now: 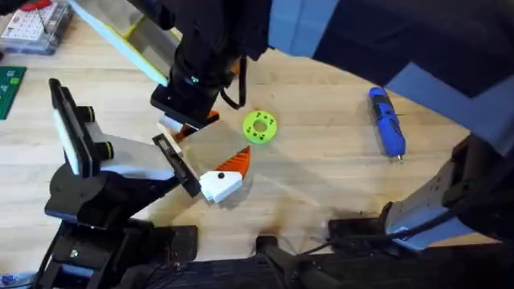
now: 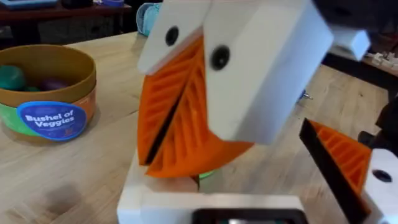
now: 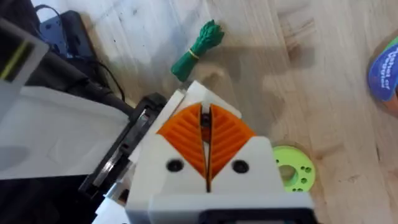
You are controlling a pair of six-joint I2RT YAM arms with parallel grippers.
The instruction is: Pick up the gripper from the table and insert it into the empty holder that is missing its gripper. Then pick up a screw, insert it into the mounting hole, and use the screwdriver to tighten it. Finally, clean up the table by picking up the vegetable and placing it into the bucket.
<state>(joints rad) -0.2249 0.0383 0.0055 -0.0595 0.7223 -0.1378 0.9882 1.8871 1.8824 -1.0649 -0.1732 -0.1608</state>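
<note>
The gripper (image 3: 196,92) seems to be the white block lying just beside the holder (image 3: 132,135), the short black bar at the tip of the black-and-white arm (image 1: 88,148). The right gripper (image 3: 204,121) stands over that block with its orange pads (image 3: 227,134) pressed narrow – only a thin dark slit between them – and whether they pinch the block cannot be told. Just beyond the holder sits the like finger with a black dot (image 1: 225,178). A green disc (image 1: 259,127) lies near it on the table (image 1: 321,185). The vegetable (image 3: 198,46), a green tied bundle, lies close by. The screwdriver (image 1: 387,122) lies well apart. The bucket (image 2: 46,93) holds a few toys. The left gripper (image 2: 211,205) – wide or narrow, I cannot tell.
</note>
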